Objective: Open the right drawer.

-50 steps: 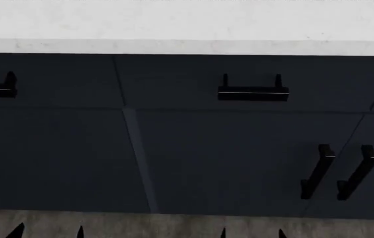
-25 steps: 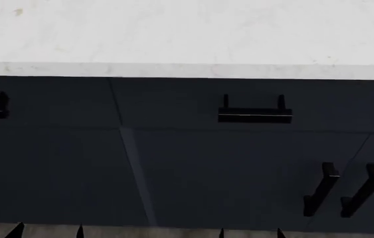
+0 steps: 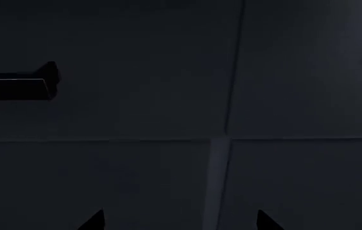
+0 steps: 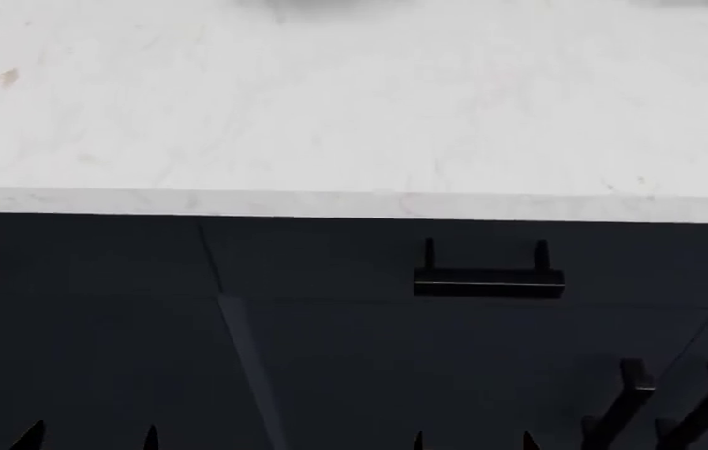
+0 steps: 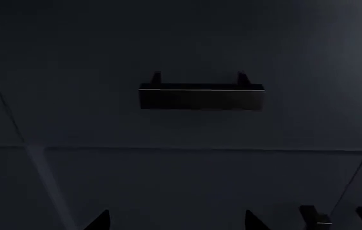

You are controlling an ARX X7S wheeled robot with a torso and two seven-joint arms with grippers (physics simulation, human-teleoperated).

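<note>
The right gripper (image 5: 176, 219) is showing only two dark fingertips set well apart, jaws wide and holding nothing, and facing the right drawer (image 5: 187, 52), whose bar handle (image 5: 201, 96) is sitting above them, untouched. In the left wrist view, the left gripper (image 3: 179, 220) is likewise spreading wide and empty before the seam between fronts, with the left drawer's handle (image 3: 16, 86) off to one side. In the head view, the right drawer (image 4: 454, 258) is lying shut under the white counter (image 4: 354, 122), and two upright door handles (image 4: 672, 403) are standing below right.
</note>
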